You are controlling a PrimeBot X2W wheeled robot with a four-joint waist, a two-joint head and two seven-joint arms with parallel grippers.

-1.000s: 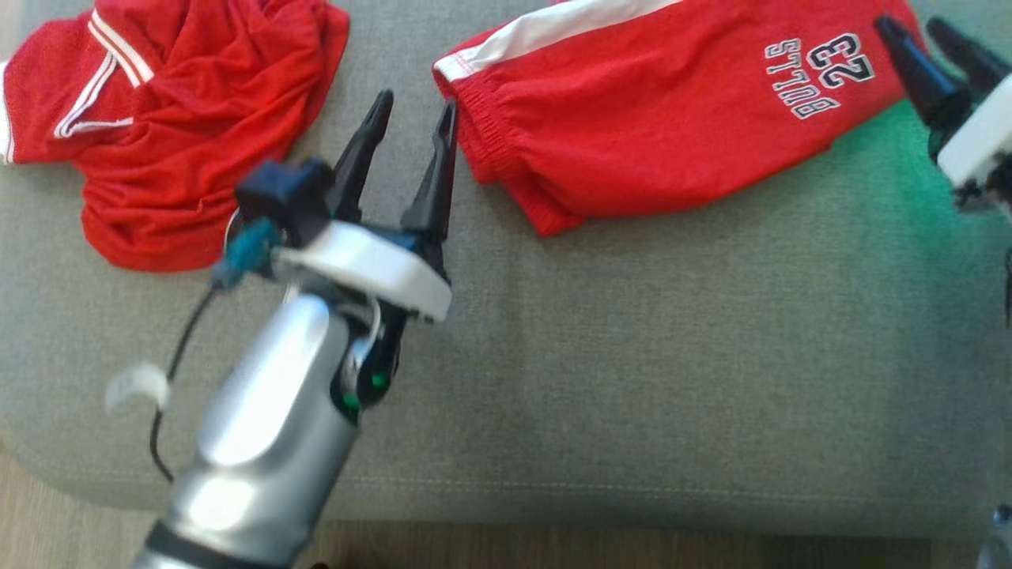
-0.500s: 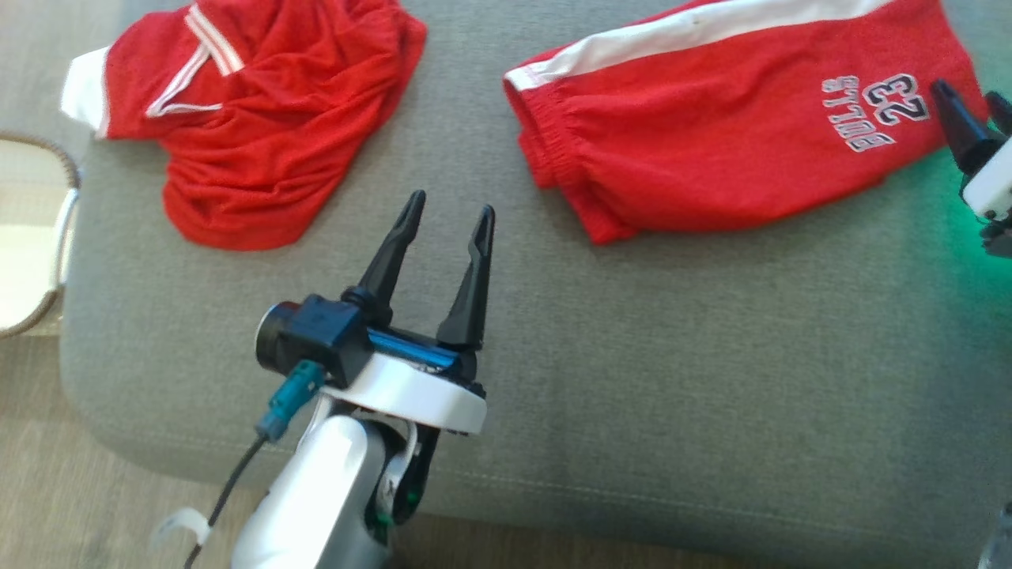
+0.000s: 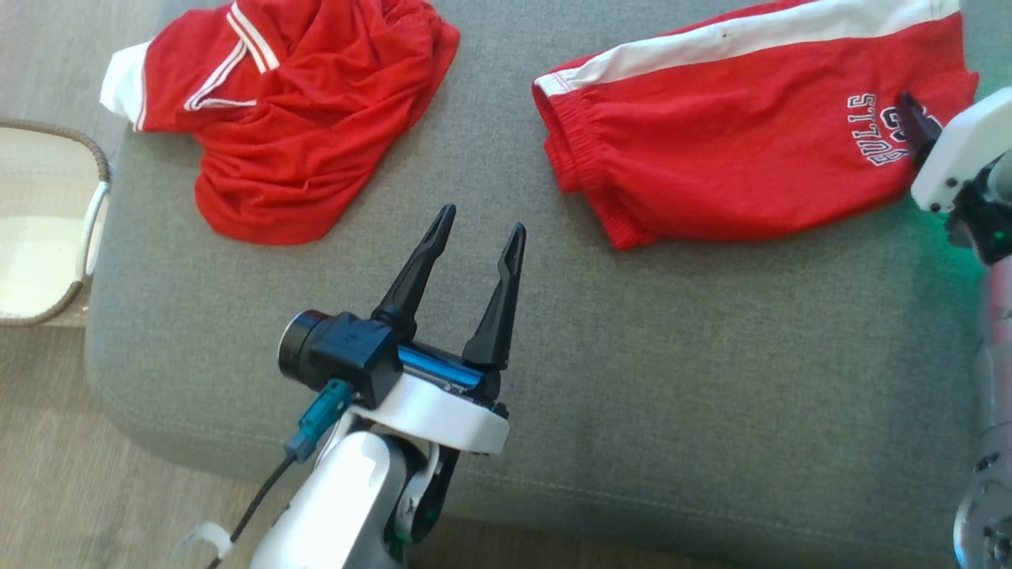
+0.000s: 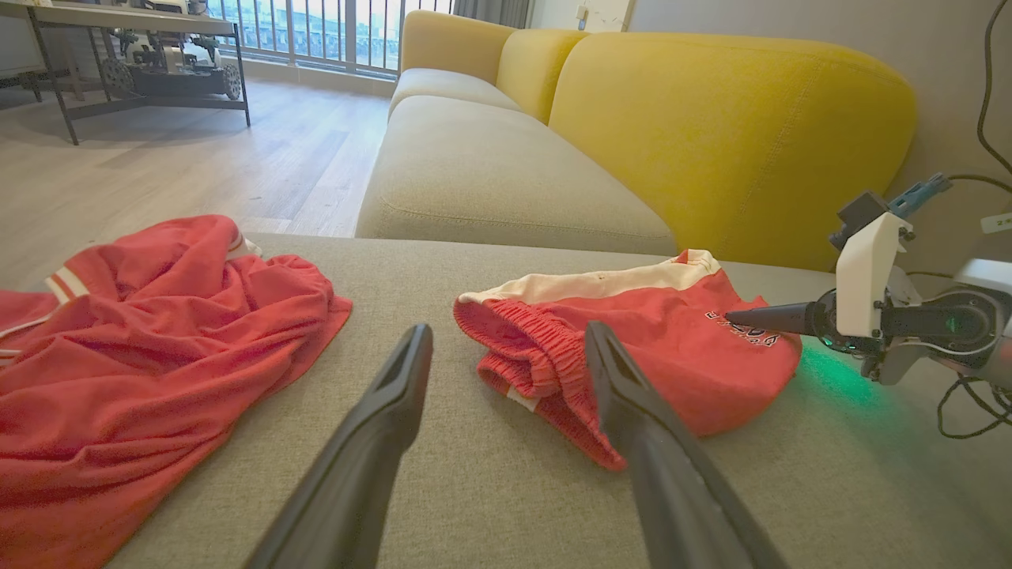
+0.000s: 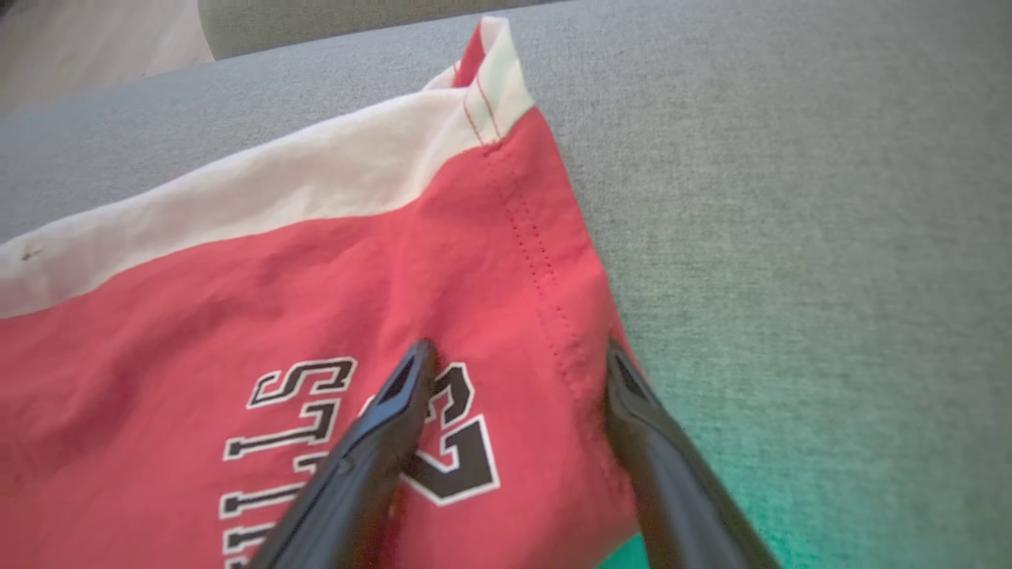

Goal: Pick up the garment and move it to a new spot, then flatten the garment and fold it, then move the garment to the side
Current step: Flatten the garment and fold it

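Shows two red garments on one grey woven cushion [image 3: 711,379]: smooth folded shorts [image 3: 735,150] with a white stripe at far right, crumpled jersey [image 3: 308,126] at far left, well apart. Leaves broad bare fabric toward the rounded near edge, left gripper [image 3: 482,221] above it, fingers spread, empty. Puts right gripper [image 5: 519,352] over the shorts' printed corner, fingers likewise apart.

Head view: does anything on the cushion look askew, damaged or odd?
The jersey lies crumpled in a heap at the cushion's far left, not flat. The shorts lie folded and neat, apart from a small dark speck on their white stripe.
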